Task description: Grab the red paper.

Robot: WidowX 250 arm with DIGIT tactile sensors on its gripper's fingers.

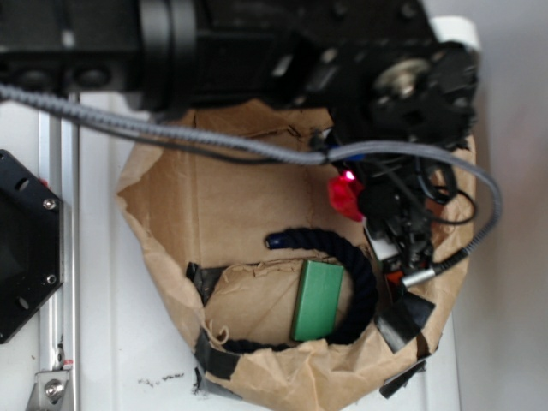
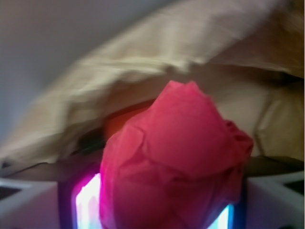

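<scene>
The red paper [image 1: 345, 195] is a wrinkled bright red wad at the right inner side of the brown paper bag [image 1: 214, 205]. My gripper [image 1: 358, 201] hangs from the black arm at the top right and is shut on it. In the wrist view the red paper [image 2: 176, 157] fills the space between my gripper [image 2: 157, 212] fingers, with the pale fingers [image 2: 28, 202] showing at either bottom corner. The lower part of the wad is hidden between them.
Inside the bag lie a black rope ring [image 1: 360, 265] and a green block [image 1: 317, 300]. A smooth orange toy [image 2: 119, 123] shows behind the wad. A grey cable [image 1: 171, 133] crosses the bag's top. A black plate [image 1: 26, 248] and metal rail [image 1: 56, 257] stand at the left.
</scene>
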